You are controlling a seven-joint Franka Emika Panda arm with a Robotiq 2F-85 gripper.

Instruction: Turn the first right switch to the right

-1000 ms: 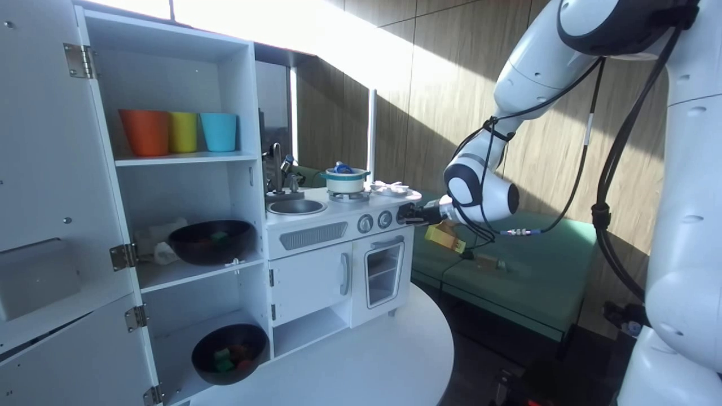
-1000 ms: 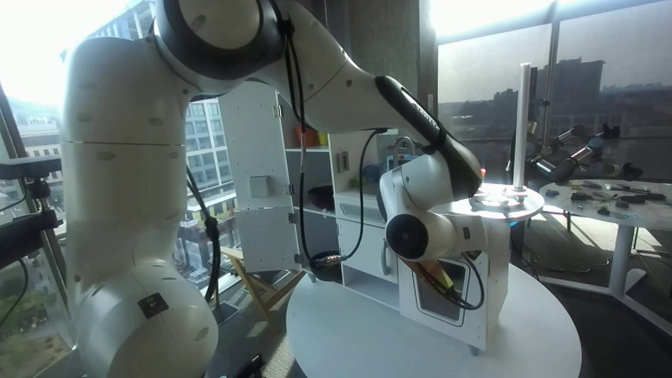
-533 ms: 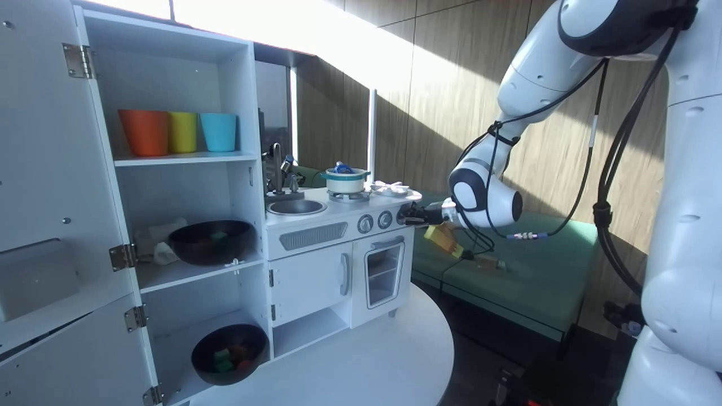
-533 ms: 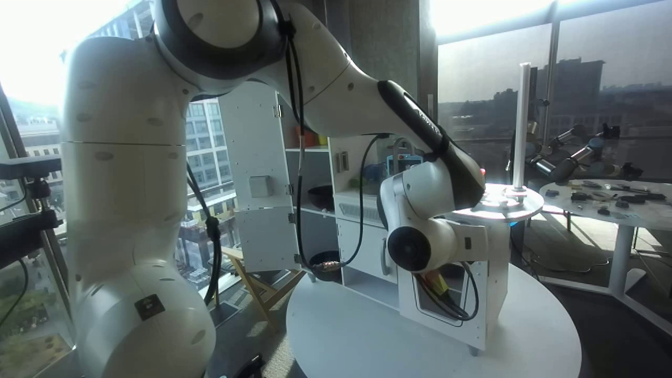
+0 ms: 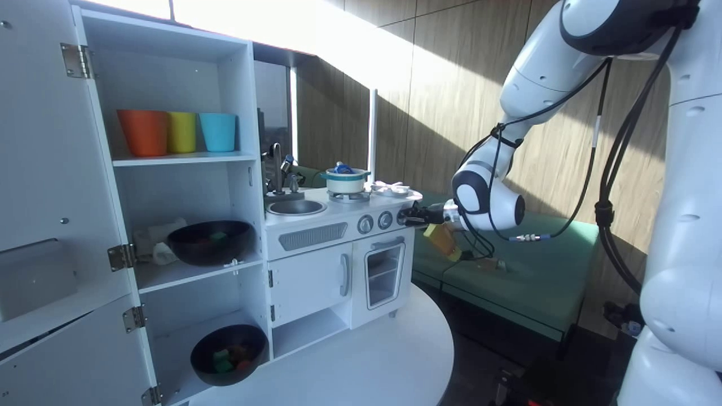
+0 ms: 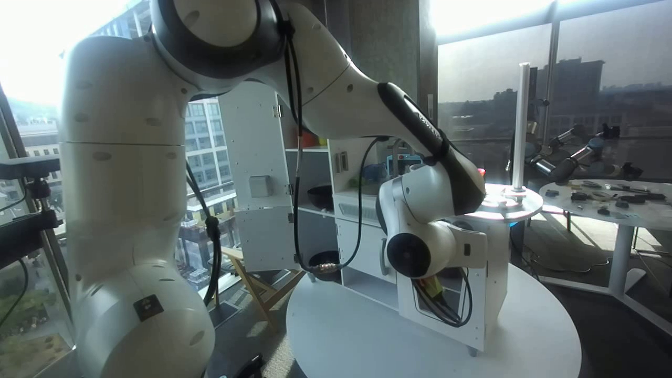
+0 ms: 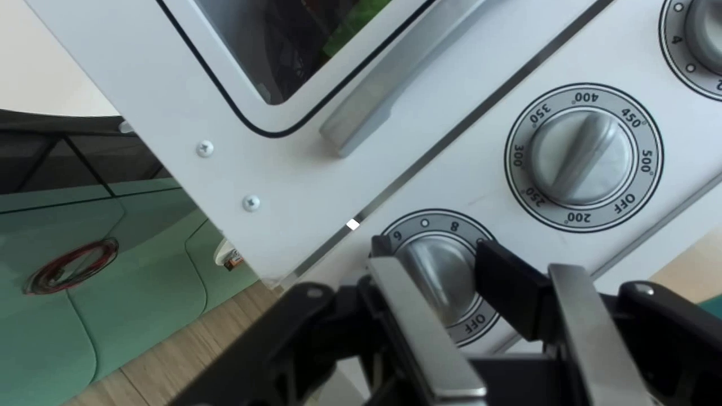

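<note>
The first right switch (image 7: 443, 276) is a round grey knob with a raised ridge, at the right end of the white toy stove's front panel. It also shows partly in an exterior view (image 5: 401, 216). My gripper (image 7: 433, 251) is at this knob, its parted fingers on either side of it in the wrist view. The dark right-hand pad (image 7: 507, 285) stands at the knob's rim; the left-hand finger covers part of the dial. The ridge runs nearly parallel to the fingers. Whether the pads press on the knob is unclear. In an exterior view the arm hides knob and gripper.
Another knob (image 7: 584, 158) with temperature marks sits beside the switch. The oven door handle (image 7: 389, 84) runs below the panel. A white pot (image 5: 346, 181) and a plate (image 5: 389, 190) stand on the stove top. A green bench (image 5: 524, 265) is behind the wrist.
The wrist has rotated, with its yellow piece swinging to hang more steeply. The elbow and forearm have shifted slightly. The gripper stays at the knob.
</note>
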